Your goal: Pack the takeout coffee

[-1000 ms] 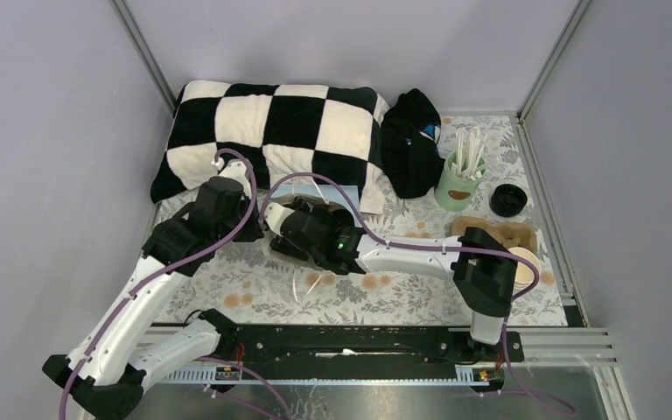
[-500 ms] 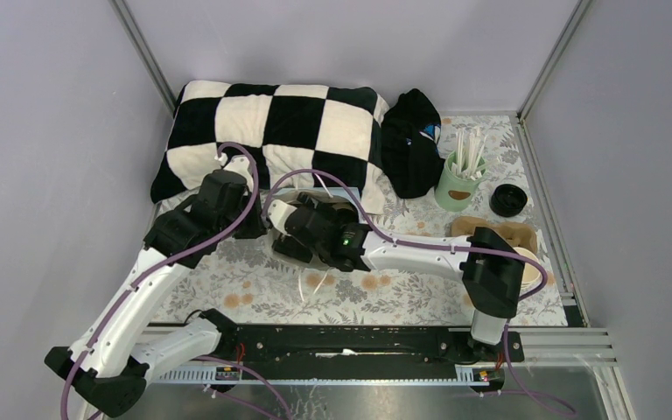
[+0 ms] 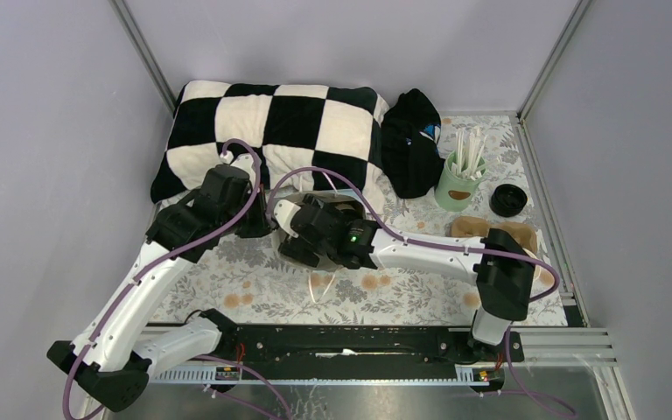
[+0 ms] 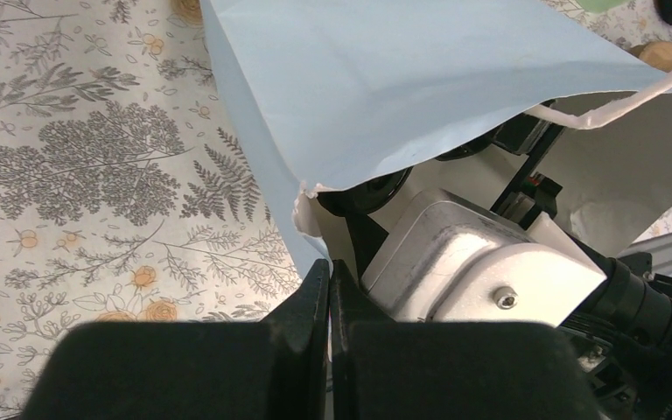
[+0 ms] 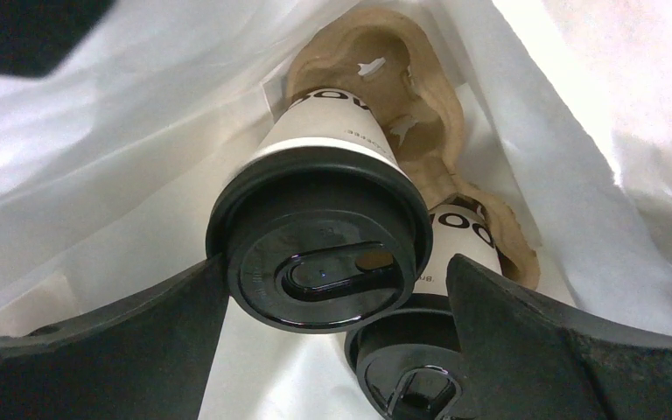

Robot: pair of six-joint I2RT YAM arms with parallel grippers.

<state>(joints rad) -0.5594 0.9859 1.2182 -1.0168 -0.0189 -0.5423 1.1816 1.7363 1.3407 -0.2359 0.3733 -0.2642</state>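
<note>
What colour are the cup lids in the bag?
Black; the lid shows best in the right wrist view.

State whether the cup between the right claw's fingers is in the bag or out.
In: the cup sits in a pulp carrier, with white bag walls surrounding both.

left arm point(image 3: 153, 280) is reaching up from its base and bending in toward the middle, wrist tipping downward. left gripper point(image 4: 329, 271) is sitting with its jaws pressed tight together. right arm point(image 3: 429, 254) is folding at the elbow, forearm stretching low to the left, ending just beside the left wrist. right gripper point(image 5: 334, 262) is pointing down, fingers point(image 5: 96, 350) spreading wide apart.
</note>
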